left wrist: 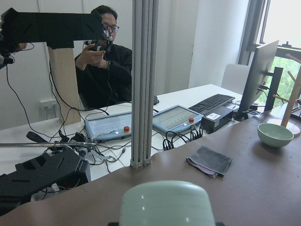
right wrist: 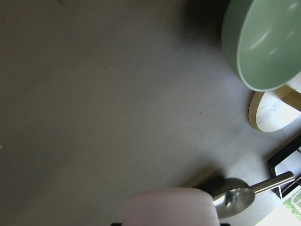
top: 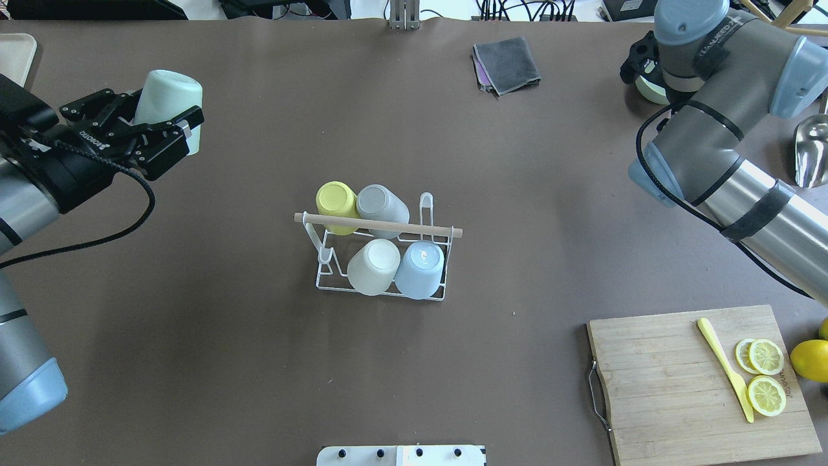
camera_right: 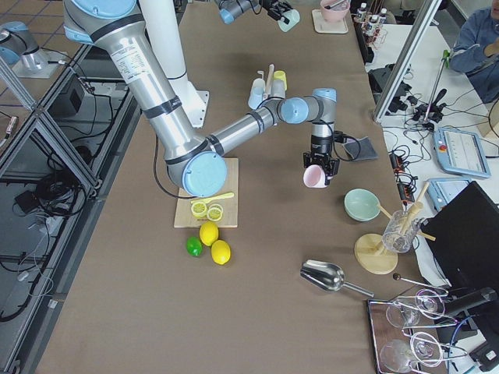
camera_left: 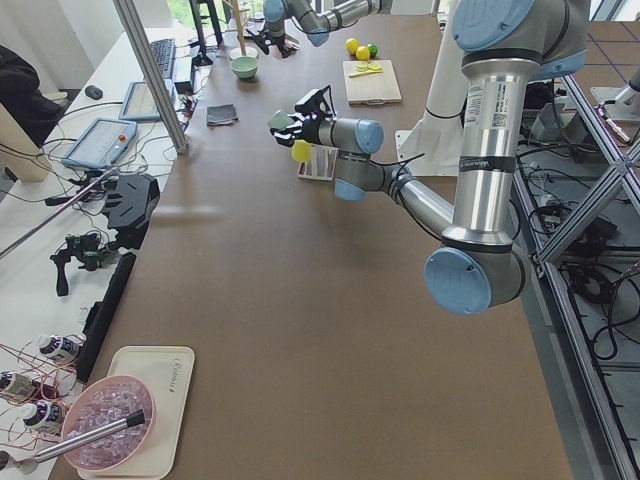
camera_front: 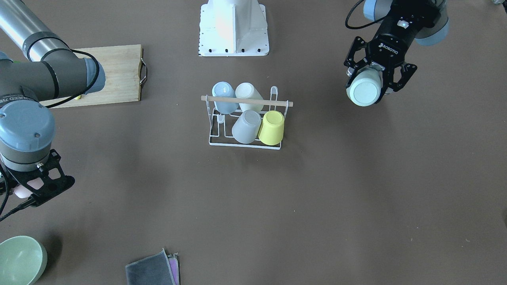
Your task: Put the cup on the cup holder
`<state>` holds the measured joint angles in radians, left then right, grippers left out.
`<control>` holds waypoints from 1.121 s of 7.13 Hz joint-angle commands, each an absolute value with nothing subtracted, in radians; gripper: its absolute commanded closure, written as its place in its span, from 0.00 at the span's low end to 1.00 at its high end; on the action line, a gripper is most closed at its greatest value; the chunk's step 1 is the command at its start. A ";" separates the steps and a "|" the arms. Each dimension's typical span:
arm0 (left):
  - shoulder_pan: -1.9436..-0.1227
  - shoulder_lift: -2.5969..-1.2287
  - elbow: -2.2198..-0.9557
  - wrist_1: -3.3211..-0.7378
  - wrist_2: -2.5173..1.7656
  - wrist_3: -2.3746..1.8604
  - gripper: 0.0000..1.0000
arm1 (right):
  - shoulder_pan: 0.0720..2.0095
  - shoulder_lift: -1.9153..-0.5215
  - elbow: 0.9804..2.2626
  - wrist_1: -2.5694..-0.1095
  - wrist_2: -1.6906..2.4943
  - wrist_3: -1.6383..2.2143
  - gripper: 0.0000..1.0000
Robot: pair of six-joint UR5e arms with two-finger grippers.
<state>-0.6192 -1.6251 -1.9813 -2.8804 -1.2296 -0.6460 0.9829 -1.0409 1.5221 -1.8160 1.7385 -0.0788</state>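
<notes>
The cup holder [top: 378, 225], a white wire rack with a wooden rod, stands mid-table and also shows in the front view [camera_front: 245, 101]. It bears a yellow cup [top: 335, 198], a grey cup [top: 381, 202], a cream cup [top: 374, 265] and a blue cup [top: 420, 268], all upside down. My left gripper [top: 169, 111] is shut on a pale green cup [top: 169, 87], held on its side above the table, well to the rack's left. My right gripper [camera_front: 29, 190] is shut on a pink cup [camera_right: 315, 178] far to the rack's right, above the table near the green bowl.
A green bowl [camera_front: 20, 259] and a metal scoop [top: 812, 149] lie near the right gripper. A folded grey cloth [top: 508, 61] lies at the far side. A wooden cutting board [top: 666, 388] holds lemon slices and a yellow knife; a lemon [top: 808, 359] lies beside it.
</notes>
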 commanded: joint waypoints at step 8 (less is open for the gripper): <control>-0.104 -1.752 -1.925 -3.063 -0.529 -0.521 1.00 | 0.911 -1.034 1.622 -1.343 1.979 0.586 1.00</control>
